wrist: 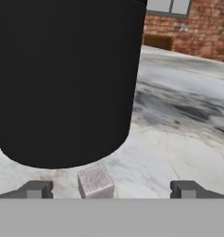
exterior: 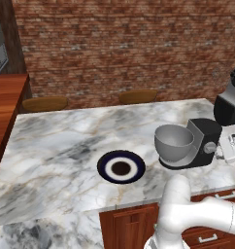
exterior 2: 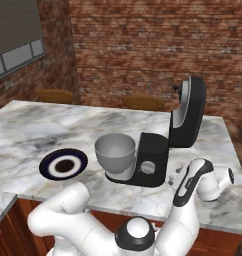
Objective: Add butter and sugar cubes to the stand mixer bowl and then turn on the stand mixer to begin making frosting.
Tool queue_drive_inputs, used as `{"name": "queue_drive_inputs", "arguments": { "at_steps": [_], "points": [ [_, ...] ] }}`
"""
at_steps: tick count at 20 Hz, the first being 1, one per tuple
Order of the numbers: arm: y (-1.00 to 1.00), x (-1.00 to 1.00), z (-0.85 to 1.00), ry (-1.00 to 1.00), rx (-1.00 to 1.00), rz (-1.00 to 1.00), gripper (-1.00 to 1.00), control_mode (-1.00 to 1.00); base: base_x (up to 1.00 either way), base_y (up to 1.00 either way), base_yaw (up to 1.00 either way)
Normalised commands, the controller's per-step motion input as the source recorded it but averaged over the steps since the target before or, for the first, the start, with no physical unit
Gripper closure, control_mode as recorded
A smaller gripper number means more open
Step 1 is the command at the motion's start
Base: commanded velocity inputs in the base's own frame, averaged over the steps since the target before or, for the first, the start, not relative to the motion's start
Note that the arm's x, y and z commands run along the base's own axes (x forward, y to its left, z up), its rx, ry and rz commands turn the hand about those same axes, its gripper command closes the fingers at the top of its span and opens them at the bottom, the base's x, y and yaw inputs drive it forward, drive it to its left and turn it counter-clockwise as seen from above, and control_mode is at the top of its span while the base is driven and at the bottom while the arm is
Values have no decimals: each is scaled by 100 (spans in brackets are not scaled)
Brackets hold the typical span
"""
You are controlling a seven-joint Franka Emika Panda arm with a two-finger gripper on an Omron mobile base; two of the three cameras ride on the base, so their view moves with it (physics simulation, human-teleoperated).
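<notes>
the mixer bowl [exterior 2: 114,152] is seen empty, one sugar cube [wrist: 96,182] beside the mixer [exterior 2: 152,159] is framed by the gripper [wrist: 112,190] with jaws apart, nothing added yet.

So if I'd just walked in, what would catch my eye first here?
Probably the black stand mixer on the marble counter, its head tipped back and the empty grey stand mixer bowl in front of it. Left of it lies a dark-blue-rimmed plate. Close up, a small pale cube rests on the counter between the gripper's wide-open jaws, beside the mixer's dark body.
</notes>
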Motion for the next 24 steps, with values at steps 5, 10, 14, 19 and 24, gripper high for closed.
{"name": "queue_drive_inputs", "arguments": {
  "at_steps": [5, 10, 14, 19, 24],
  "points": [
    [-3, 7, -20, 0, 0, 0, -100, -100, 0, 0, 0],
    [0, 2, -19, 0, 1, 1, -100, -100, 0, 0, 0],
    [0, 0, -21, 0, 1, 1, -100, -100, 0, 0, 0],
    [0, 0, -25, 0, 1, 2, -100, -100, 0, 0, 0],
    [2, 0, -27, 0, 2, 6, -100, -100, 0, 0, 0]
  ]
}}
